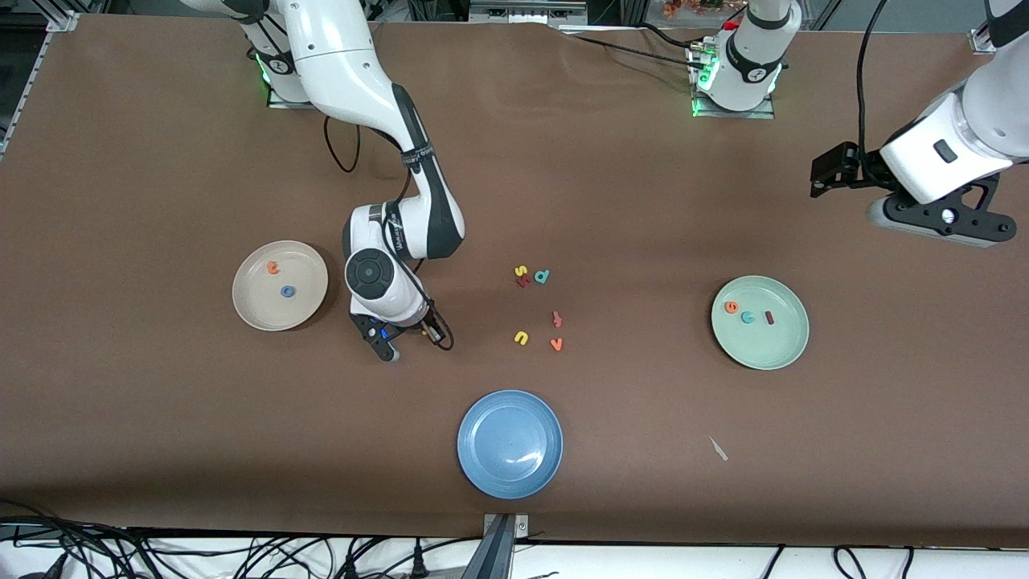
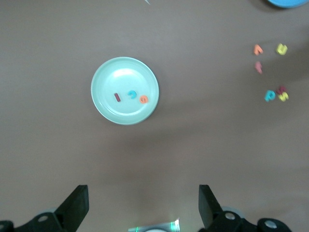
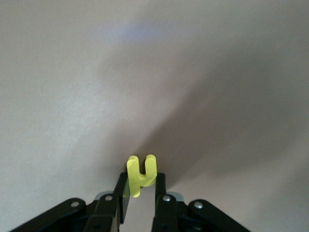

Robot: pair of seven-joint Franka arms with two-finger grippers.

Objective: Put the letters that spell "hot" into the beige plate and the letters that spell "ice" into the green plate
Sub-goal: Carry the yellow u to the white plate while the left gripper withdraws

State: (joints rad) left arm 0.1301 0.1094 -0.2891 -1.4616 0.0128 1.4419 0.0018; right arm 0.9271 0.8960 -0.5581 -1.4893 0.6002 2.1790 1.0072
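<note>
My right gripper (image 1: 392,341) (image 3: 141,182) is shut on the yellow h (image 3: 137,170), over bare table between the beige plate (image 1: 251,310) and the loose letters. In the beige plate lie the orange t (image 1: 274,268) and the blue o (image 1: 288,291). Toward the left arm's end, the green plate (image 1: 784,347) (image 2: 106,72) holds the orange e (image 1: 731,306) (image 2: 143,99), the teal c (image 1: 748,317) (image 2: 132,94) and the maroon i (image 1: 769,318) (image 2: 117,97). My left gripper (image 1: 832,170) (image 2: 144,193) waits open and empty, high near the green plate.
A blue plate (image 1: 510,443) sits near the table's front edge. Loose letters lie mid-table: a yellow s (image 1: 521,272) touching a dark red letter (image 1: 524,281), a teal d (image 1: 542,277), a yellow u (image 1: 521,338), an orange v (image 1: 556,344). A white scrap (image 1: 718,449) lies nearer the camera than the green plate.
</note>
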